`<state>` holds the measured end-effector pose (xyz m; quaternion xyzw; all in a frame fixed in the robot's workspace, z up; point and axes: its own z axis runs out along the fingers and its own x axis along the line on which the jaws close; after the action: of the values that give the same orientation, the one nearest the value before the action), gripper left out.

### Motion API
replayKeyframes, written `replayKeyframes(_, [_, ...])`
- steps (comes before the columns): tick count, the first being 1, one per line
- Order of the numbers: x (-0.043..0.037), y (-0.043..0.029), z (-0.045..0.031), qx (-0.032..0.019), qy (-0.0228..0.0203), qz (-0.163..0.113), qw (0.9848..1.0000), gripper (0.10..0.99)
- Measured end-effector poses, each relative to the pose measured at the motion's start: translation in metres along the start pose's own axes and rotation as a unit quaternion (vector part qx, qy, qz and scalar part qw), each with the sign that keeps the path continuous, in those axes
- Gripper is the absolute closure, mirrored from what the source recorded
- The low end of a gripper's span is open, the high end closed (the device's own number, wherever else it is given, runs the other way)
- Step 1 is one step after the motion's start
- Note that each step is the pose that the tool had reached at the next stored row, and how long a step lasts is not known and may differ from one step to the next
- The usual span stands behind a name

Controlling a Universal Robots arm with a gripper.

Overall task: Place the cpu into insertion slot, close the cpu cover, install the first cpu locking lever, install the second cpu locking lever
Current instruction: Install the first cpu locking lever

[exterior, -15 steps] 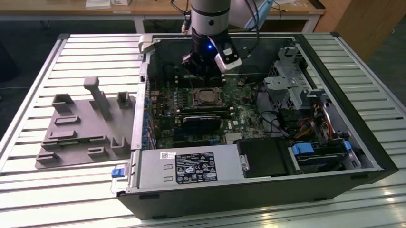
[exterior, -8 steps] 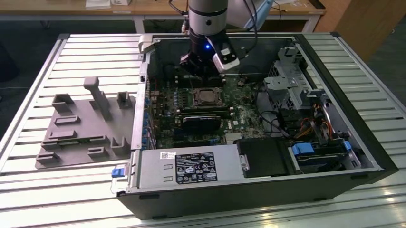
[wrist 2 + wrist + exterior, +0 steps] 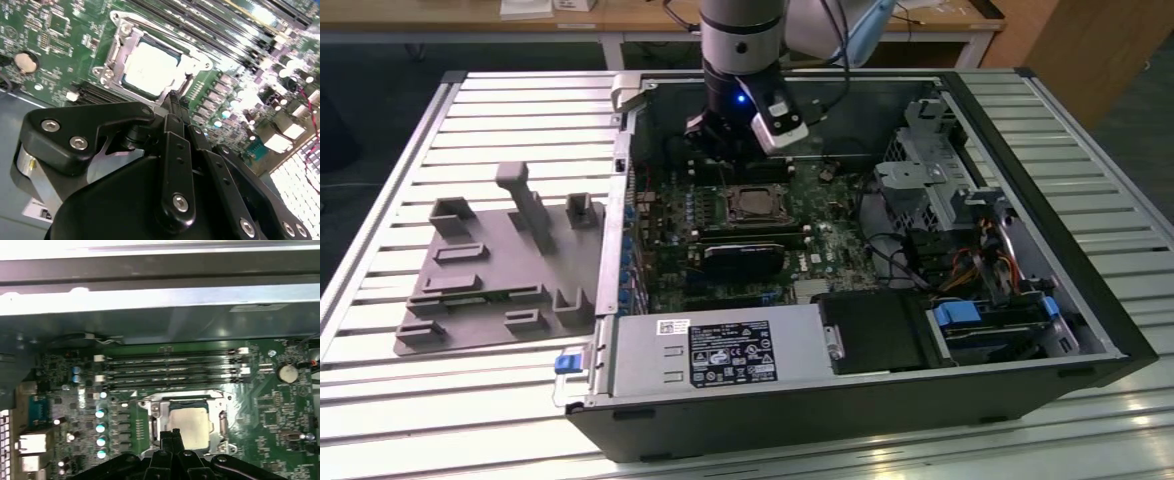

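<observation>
Chip: the small flat square cpu with a pale silver-grey metal top point(image 3: 191, 422) is sitting in the dark square insertion slot point(image 3: 186, 403), with the thin silvery metal cpu cover point(image 3: 220, 422) lying around it.
Fingers: the black gripper point(image 3: 173, 99) is pressing its fingers together, tips just beside the chip's edge.
Hidden: the gripper's body is blocking the slot's near rim.

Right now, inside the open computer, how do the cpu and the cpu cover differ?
The cpu is a solid pale square plate; the cpu cover is an open frame with a window. The cpu cover is slightly larger and rings the cpu. Both are silvery metal, lying flat on the green motherboard.
</observation>
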<state>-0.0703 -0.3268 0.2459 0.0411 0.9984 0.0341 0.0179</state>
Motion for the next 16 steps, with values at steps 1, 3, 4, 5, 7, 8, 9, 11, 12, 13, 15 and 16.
replayKeyframes(1, [0.0025,-0.0002,-0.0001,0.0,-0.0001,0.0,1.0,0.98])
replayKeyframes(3, [0.007,-0.0006,-0.0003,0.0,-0.0001,0.001,1.0,0.98])
replayKeyframes(4, [0.0091,-0.0007,-0.0004,0.0,-0.0001,0.001,1.0,0.98])
replayKeyframes(5, [0.0111,-0.0009,-0.0004,0.0,-0.0002,0.001,1.0,0.98])
replayKeyframes(7, [0.0151,-0.0012,-0.0006,0.0,-0.0002,0.001,1.0,0.98])
replayKeyframes(8, [0.017,-0.0014,-0.0007,0.0,-0.0002,0.002,1.0,0.98])
replayKeyframes(9, [0.0188,-0.0015,-0.0007,0.0001,-0.0002,0.002,1.0,0.98])
replayKeyframes(11, [0.0224,-0.0018,-0.0009,0.0001,-0.0002,0.002,1.0,0.98])
replayKeyframes(12, [0.024,-0.0019,-0.001,0.0001,-0.0002,0.002,1.0,0.98])
replayKeyframes(13, [0.0253,-0.002,-0.001,0.0,-0.0002,0.002,1.0,0.98])
replayKeyframes(15, [0.0275,-0.0022,-0.001,0.0,-0.0002,0.002,1.0,0.98])
replayKeyframes(16, [0.0287,-0.0023,-0.0011,0.0,-0.0002,0.002,1.0,0.98])
